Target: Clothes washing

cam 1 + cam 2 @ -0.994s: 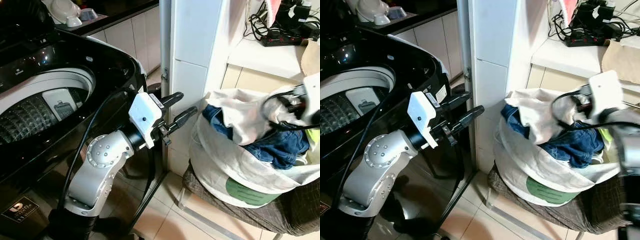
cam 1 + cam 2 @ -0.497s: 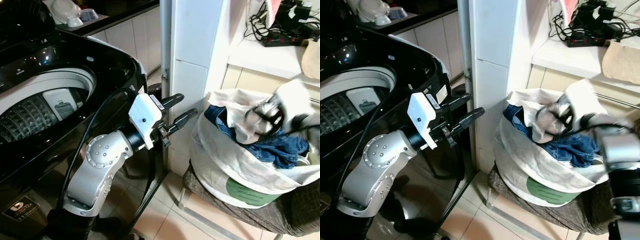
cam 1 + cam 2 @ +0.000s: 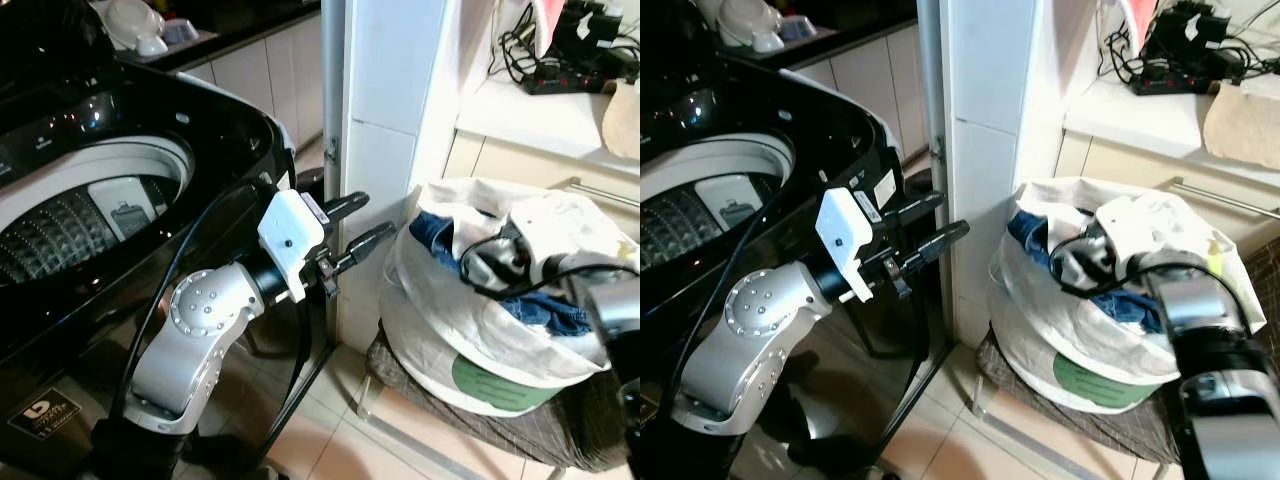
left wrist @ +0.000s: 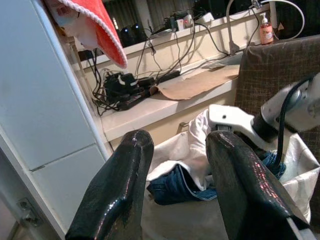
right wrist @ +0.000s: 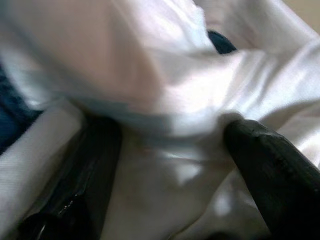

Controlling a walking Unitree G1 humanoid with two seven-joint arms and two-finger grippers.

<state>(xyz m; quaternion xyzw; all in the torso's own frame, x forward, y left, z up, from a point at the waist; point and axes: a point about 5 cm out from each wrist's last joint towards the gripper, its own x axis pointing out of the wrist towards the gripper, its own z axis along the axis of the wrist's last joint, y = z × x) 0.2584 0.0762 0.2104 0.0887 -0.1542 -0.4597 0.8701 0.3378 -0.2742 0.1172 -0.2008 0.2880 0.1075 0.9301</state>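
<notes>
The black top-loading washing machine (image 3: 200, 110) stands at the left with its drum (image 3: 70, 215) uncovered. A white laundry bag (image 3: 470, 335) sits on a brown chair (image 3: 570, 420) at the right, holding blue jeans (image 3: 433, 232) and a white cloth (image 3: 540, 222). My right gripper (image 5: 175, 165) is pushed down into the bag's clothes, open, with white cloth lying between its fingers (image 5: 272, 165). In the head views its wrist (image 3: 505, 262) sits among the clothes. My left gripper (image 3: 372, 220) hangs open and empty in the air between the machine and the bag.
A white tiled pillar (image 3: 385, 100) rises to the left of the bag. A pale counter (image 3: 530, 110) with a power strip and tangled cables (image 3: 570, 70) runs at the back right. Bowls (image 3: 135, 25) rest on a dark counter behind the machine. Tiled floor (image 3: 330, 440) lies below.
My right arm has come down and leftward from the bag's far rim into the clothes. The left arm has barely moved.
</notes>
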